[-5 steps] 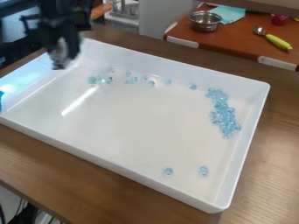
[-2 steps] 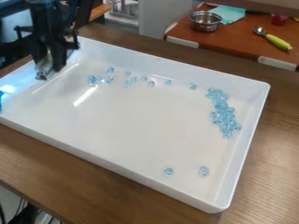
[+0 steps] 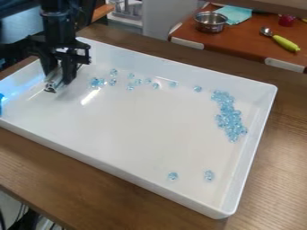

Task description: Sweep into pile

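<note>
The black gripper [image 3: 58, 81] hangs low over the left part of the white tray [image 3: 138, 126], with a silvery, partly clear piece [image 3: 54, 82] at its lower end. Light blue clear beads lie in the tray. Just right of the gripper is a small cluster of beads [image 3: 96, 82], apart from it. Several single beads [image 3: 138, 81] are scattered along the far side, one [image 3: 198, 89] nearer the right. The largest heap of beads [image 3: 229, 117] stretches along the right side. Two spots of beads sit near the front: one [image 3: 173, 176] and another [image 3: 208, 175] to its right.
Raised walls surround the tray, which stands on a brown wooden table [image 3: 84, 182]. Behind, an orange-brown surface holds a metal pot [image 3: 210, 21], a blue-green cloth [image 3: 234, 14] and a spoon with a yellow-green handle [image 3: 285, 43]. Something blue [image 3: 1, 103] shows at the left edge.
The gripper first came down and to the left, then moved right and a little lower toward the left bead cluster. The heap on the right and the front beads have kept their places.
</note>
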You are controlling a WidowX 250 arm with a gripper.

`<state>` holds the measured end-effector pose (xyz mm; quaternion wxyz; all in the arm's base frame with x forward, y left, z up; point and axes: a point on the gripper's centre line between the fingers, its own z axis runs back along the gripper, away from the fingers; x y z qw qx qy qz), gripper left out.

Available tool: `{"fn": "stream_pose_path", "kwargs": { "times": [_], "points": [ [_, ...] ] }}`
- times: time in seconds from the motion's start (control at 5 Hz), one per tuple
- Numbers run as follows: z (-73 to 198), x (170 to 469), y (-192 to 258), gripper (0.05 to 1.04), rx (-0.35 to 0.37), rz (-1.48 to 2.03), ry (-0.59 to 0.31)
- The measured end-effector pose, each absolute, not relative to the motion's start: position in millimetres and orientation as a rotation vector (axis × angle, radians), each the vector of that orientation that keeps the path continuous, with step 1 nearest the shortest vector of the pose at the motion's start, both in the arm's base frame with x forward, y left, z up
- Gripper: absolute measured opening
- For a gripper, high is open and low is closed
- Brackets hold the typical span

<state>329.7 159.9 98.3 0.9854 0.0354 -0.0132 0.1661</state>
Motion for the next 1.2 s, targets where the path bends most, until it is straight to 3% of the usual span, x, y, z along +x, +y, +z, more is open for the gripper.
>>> {"fn": "stream_pose_path", "kwargs": {
  "times": [0.2,0.6,1.2],
  "points": [
    [83.0,334.3,152.3,0.380,0.092,0.327,0.010],
    [78.5,344.3,137.0,0.380,0.139,0.293,0.019],
    [77.3,353.9,67.5,0.380,0.110,0.232,0.066]
  ]
}}
